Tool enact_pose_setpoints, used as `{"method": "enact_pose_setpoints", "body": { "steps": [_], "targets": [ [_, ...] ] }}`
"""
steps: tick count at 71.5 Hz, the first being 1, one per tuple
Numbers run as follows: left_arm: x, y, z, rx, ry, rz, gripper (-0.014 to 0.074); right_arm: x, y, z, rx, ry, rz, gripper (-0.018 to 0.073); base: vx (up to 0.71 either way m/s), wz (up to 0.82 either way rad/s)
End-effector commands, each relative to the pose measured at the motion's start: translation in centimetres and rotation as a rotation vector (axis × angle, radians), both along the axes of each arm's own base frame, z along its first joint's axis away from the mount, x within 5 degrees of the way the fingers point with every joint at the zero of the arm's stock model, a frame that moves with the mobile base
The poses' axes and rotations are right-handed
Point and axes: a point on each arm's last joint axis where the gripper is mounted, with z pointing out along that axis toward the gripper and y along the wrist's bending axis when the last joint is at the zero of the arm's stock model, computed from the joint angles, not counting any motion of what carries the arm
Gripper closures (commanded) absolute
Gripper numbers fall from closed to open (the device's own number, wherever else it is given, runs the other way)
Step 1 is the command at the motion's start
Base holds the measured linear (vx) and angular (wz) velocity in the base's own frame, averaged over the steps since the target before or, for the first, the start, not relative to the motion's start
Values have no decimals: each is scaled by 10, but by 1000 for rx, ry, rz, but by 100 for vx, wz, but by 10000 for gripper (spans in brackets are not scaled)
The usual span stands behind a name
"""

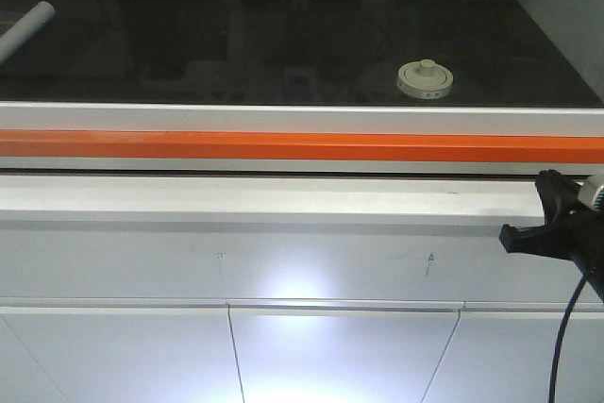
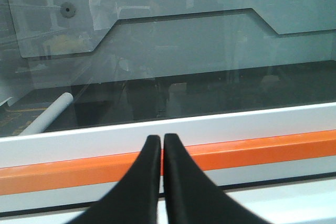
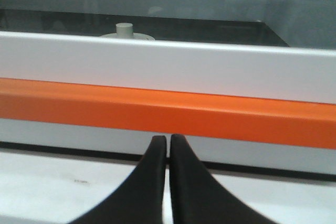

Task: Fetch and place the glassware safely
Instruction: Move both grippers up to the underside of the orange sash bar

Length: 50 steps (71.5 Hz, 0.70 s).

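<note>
- The front view sits high and back from the cabinet. It tilts down over the white ledge (image 1: 236, 197), the orange strip (image 1: 283, 145) and the dark desk (image 1: 528, 54) beyond, and the right hand (image 1: 528, 209) enters at its right edge.
- The left wrist view looks forward along the left hand (image 2: 160, 141) from close to the strip and slightly above it, so the desk shows past the fingertips.
- The right wrist view looks along its own hand from lower and nearer, and the strip fills the middle of the view.
- All three views share the strip.
- The front and left wrist views share the white roll (image 1: 26, 25), beyond and left of the left hand.
- The front and right wrist views share the jar lid (image 1: 424, 79), beyond and left of the right hand.
</note>
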Motion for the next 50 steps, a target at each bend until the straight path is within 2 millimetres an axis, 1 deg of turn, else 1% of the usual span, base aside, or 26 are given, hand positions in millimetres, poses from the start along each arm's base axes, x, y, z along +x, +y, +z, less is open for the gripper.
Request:
{"method": "enact_pose_setpoints", "body": {
  "steps": [1,13,38,50],
  "targets": [
    [1,0,15,-18,-101,-5,603,15,0,19,2,-131,11,560,0,0],
    [1,0,15,-18,-101,-5,603,26,-1,12,2,-95,10,560,0,0],
    [1,0,15,-18,-99,-5,603,33,-2,-11,5,-12,10,560,0,0],
    [1,0,15,-18,-97,-5,603,37,-1,-19,14,-28,13,560,0,0]
  ]
}}
